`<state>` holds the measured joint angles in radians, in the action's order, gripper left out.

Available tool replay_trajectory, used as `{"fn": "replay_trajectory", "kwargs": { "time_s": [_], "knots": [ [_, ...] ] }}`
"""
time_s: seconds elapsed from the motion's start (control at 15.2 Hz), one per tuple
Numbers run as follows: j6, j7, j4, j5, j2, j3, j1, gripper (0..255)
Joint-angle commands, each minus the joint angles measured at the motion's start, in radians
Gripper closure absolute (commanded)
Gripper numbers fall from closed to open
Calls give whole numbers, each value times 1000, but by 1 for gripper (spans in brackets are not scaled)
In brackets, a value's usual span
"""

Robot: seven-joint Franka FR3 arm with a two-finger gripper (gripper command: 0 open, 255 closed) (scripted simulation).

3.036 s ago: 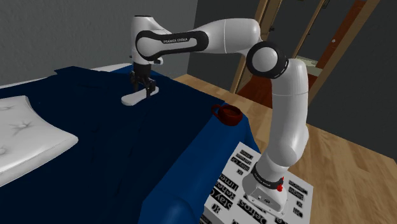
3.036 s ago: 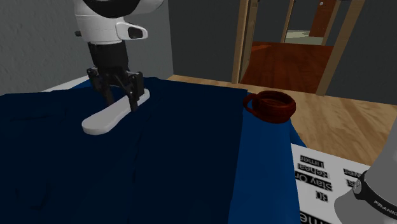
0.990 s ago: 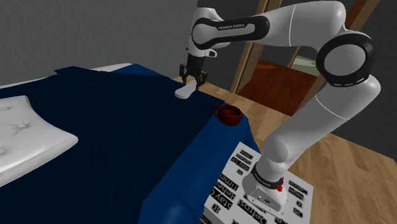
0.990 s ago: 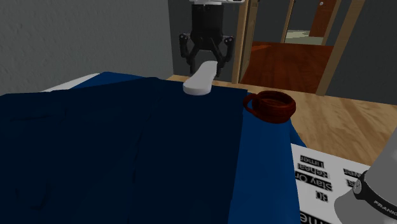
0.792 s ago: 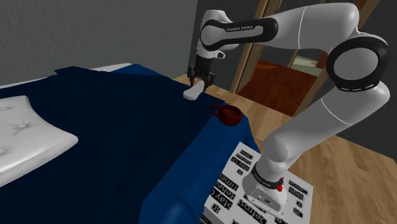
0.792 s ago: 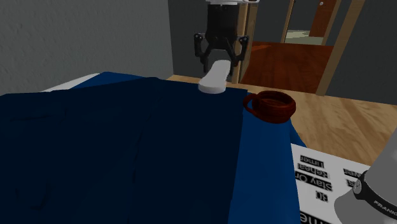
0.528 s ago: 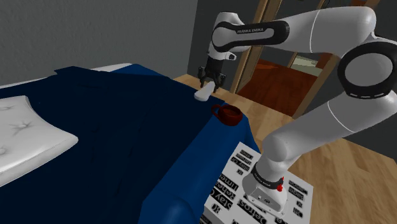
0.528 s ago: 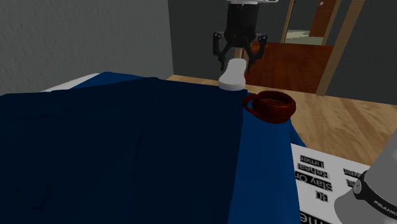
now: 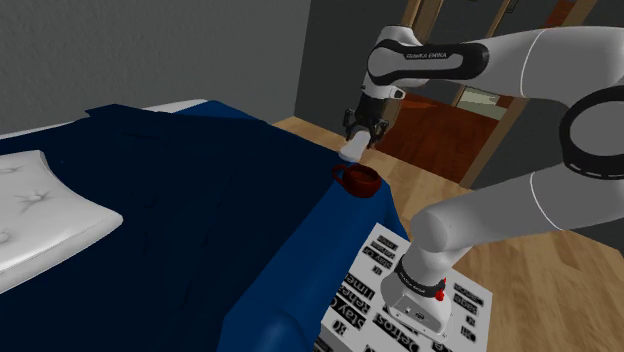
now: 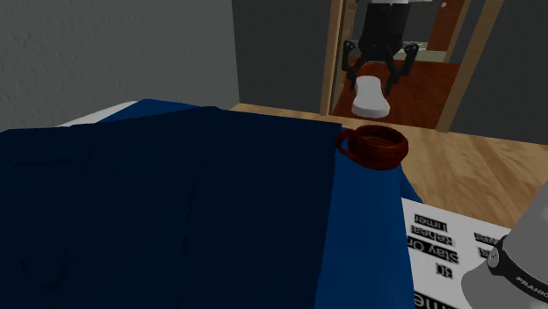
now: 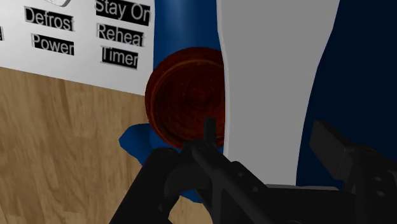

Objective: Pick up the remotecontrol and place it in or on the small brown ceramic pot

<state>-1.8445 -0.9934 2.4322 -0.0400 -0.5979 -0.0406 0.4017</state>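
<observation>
Two black fingers (image 10: 354, 54) of the gripper (image 10: 379, 68) clasp the remote control (image 10: 371, 95) across its width. The jaws stand only as far apart as the flat white body between them, one finger pressed to each long edge. In the wrist view the gripper (image 11: 248, 153) holds the near end of the remote control (image 11: 273, 89), which runs straight out ahead of the fingers as a pale slab.

The remote control (image 9: 353, 150) hangs in the air, touching nothing but the fingers. In the shoulder view its long axis slants down from the gripper (image 9: 358, 133), with the free end lowest, just above the far rim of the pot (image 9: 360, 181). In the second exterior view it is foreshortened, its rounded free end turned down and towards the camera, above the pot (image 10: 375, 146) and apart from it.

The pot (image 11: 184, 105) is small, round and reddish brown, with a handle on its side. It sits at the corner of the bed on the dark blue cover (image 9: 190, 190), and in the wrist view the remote control covers one side of it. A white pillow (image 9: 40, 210) lies at the shoulder view's left. The stand (image 9: 415, 300), printed with words, rests on the wooden floor (image 9: 540, 270) to the right of the bed.
</observation>
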Motion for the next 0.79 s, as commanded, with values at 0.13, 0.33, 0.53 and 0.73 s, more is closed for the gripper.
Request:
{"fn": "replay_trajectory", "kwargs": {
  "time_s": [0.13, 0.33, 0.53, 0.73],
  "knots": [
    [-2, 65, 49, 30, -45, 53, 27, 255],
    [-44, 65, 86, 30, -41, 53, 27, 255],
    [-87, 66, 122, 30, -35, 54, 27, 255],
    [-130, 67, 157, 30, -25, 54, 27, 255]
  ]
}}
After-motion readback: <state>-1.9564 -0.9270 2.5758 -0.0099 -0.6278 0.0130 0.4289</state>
